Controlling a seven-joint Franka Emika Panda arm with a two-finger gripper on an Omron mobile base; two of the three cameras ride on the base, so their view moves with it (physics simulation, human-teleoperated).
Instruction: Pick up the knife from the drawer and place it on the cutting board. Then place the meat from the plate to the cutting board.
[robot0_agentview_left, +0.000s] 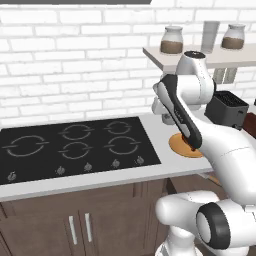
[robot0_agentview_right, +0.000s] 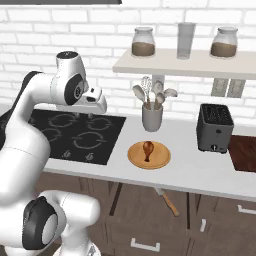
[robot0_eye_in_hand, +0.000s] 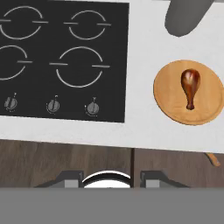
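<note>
Brick wall is running behind a white counter (robot0_agentview_right: 200, 172), w/ a shelf (robot0_agentview_right: 175, 64) hanging over its right half.

Far left, a black cooktop (robot0_agentview_right: 75, 132) is sitting flush in the counter, knobs lining its front edge. Gripper (robot0_agentview_right: 90, 116) is hovering above the cooktop's right burners, pointing down. In the hand view the fingers (robot0_eye_in_hand: 72, 178) are standing part-way apart w/ nothing btwn them, so it's holding nothing. Plenty of free air is lying under and around it.

Next right, a grey utensil pot (robot0_agentview_right: 152, 119) is standing near the wall, below the shelf's left end. Just in front of it the plate (robot0_agentview_right: 135, 155) is resting on the counter, apart from the cooktop's right edge and a bit back from the counter's front edge. The meat (robot0_agentview_right: 148, 148) is lying on the plate, approx centred, bone end pointing toward the front.

Below the counter front, the drawer (robot0_agentview_right: 135, 220) is standing pulled out, and the knife (robot0_agentview_right: 167, 201) is lying in it, tan handle angling down-right, sitting below and in front of the plate.

Further right, a bare strip of counter is separating the plate from a dark toaster (robot0_agentview_right: 215, 128). Just beside the toaster, the cutting board (robot0_agentview_right: 243, 152) is lying flat, w/ the picture's right edge cutting it off.
</note>
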